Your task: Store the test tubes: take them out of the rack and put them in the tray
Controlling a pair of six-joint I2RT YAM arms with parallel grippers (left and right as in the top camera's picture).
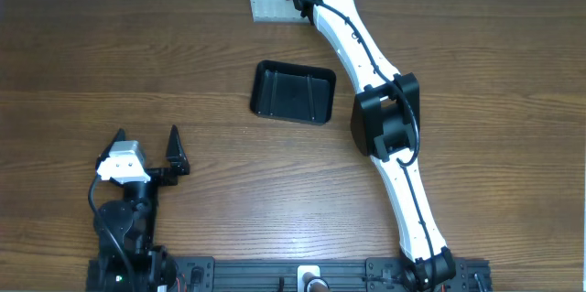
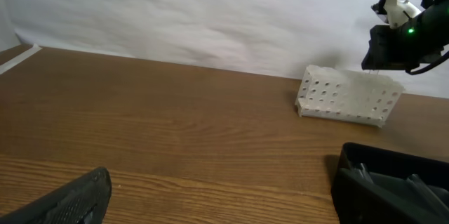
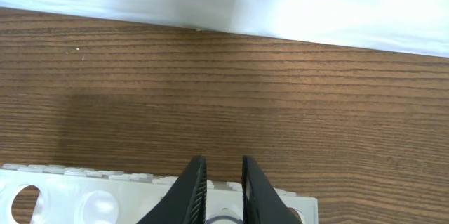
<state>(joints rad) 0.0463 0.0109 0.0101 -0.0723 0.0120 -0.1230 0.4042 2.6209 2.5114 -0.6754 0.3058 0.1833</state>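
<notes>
**Right wrist view: right hand [image 3: 223, 161] pinched over the end of the rack [image 3: 98, 197]**

Closed down to a narrow slot around the round rim of a test tube [image 3: 223, 218], at the end hole of the white rack. Seated upright in that hole, long axis vertical, directly beneath the hand. By judgement, then, to be drawn straight up along that axis before any sideways travel, with a risk, if tilted early, of binding in the hole or dragging the light rack along. Hard to confirm from here how firmly pinched.

In the top view, rack set at the far edge of the wooden surface [image 1: 110, 45], with the black tray [image 1: 259, 91] lying nearer the bases, between the rack and the arms. From the rack, therefore, back toward the base and down into the tray: probably a short carry for the right arm.

Left hand [image 1: 146, 135] spread wide open, holding nothing, low near its own base and well apart from both rack and tray. Clearly the farther of the two, and best left out of the coming move.
</notes>
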